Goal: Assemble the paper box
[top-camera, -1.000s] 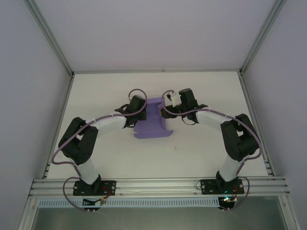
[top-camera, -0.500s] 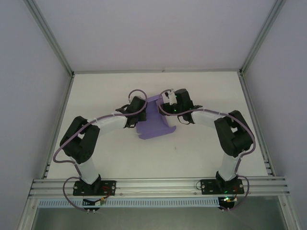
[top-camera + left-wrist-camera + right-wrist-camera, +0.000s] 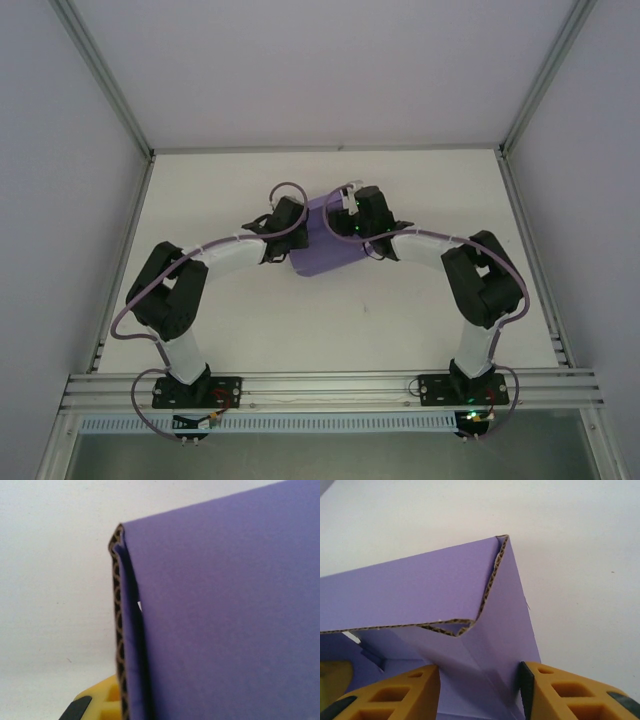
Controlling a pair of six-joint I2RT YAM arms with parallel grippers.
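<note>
Sitting mid-surface (image 3: 230,200) between both arms, the paper box (image 3: 325,252) is partly folded. The left hand (image 3: 296,228) is pinching a folded edge, closed tight, one finger hidden behind card. The right hand (image 3: 480,680) is straddling a corner fold, half open; its grip is unclear.

You have nothing to read at this moment; the paper box (image 3: 325,255) turns only plain purple card towards you; no lettering, label, brand mark, number or sign can be made out on it or on anything else in view.
</note>
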